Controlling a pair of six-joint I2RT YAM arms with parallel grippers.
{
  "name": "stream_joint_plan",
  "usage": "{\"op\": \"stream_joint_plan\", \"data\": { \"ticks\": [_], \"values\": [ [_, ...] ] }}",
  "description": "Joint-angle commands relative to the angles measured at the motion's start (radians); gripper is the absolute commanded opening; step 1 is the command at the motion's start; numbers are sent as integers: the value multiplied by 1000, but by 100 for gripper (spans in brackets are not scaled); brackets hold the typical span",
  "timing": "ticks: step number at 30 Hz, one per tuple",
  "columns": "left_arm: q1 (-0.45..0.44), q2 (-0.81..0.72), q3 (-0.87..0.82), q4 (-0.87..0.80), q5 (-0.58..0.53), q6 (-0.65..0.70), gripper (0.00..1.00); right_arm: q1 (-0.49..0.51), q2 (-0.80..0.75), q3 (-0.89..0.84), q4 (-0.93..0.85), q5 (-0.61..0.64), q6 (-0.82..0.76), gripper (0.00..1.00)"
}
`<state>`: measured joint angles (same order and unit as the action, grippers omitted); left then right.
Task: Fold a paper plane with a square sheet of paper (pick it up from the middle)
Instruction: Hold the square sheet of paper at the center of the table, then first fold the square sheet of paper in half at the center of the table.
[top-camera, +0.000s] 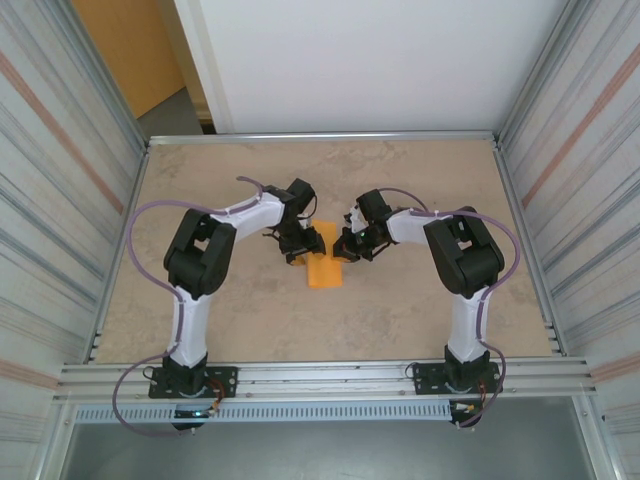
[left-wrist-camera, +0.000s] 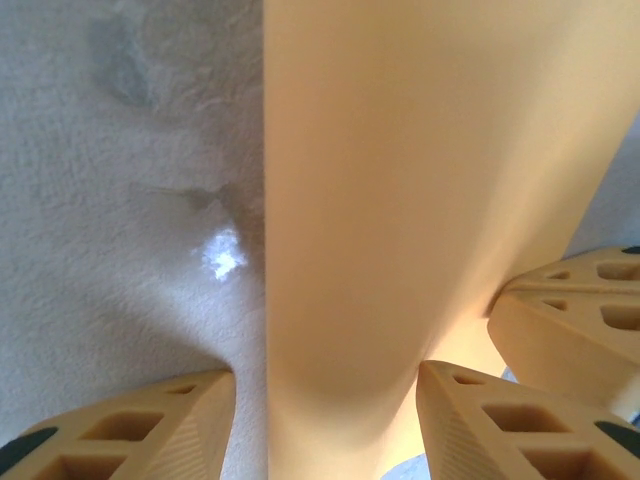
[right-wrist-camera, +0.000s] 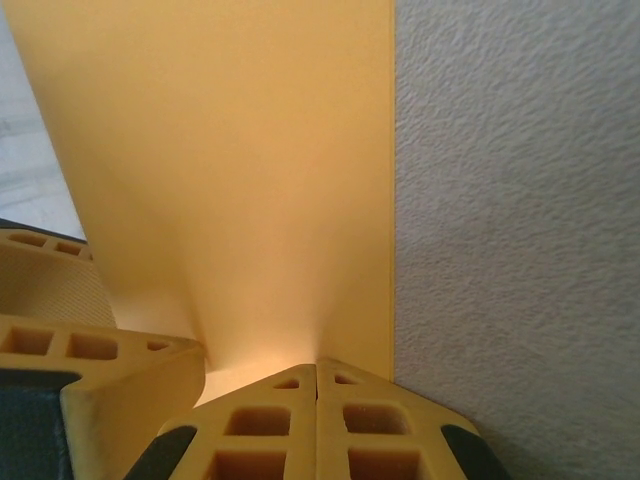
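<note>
The beige table (top-camera: 250, 320) carries the folded orange paper (top-camera: 324, 272) near its middle.

Logged square sheet of paper (top-camera: 324, 272) on surface (top-camera: 430, 180) centre, far end between left end effector (top-camera: 298, 250) and right end effector (top-camera: 347, 250).

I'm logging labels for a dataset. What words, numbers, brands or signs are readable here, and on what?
None: no readable text stands on the orange paper, the arms, the table or the side walls.
</note>
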<state>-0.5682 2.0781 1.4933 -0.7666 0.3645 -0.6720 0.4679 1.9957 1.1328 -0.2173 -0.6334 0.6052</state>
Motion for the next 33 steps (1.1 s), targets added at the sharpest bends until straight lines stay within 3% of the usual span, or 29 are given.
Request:
{"op": "stream_joint_plan", "data": {
  "ticks": [1, 4, 6, 13, 18, 33],
  "values": [
    [-10, -76, -33, 6, -50, 12, 52, 0, 82, -43, -136, 156, -41, 4],
    [3, -195, -32, -3, -128, 11, 53, 0, 97, -57, -118, 165, -39, 4],
    [18, -244, -49, 21, -113, 17, 53, 1, 103, -64, -116, 167, -39, 4],
    [23, -252, -158, 306, 205, 17, 44, -2, 112, -82, -97, 167, -32, 4],
    [8, -174, -165, 384, 297, 0, 34, -2, 120, -87, -92, 167, -23, 3],
    [4, -78, -183, 356, 252, 36, 10, 0, 129, -87, -116, 180, -13, 2]
  ]
}}
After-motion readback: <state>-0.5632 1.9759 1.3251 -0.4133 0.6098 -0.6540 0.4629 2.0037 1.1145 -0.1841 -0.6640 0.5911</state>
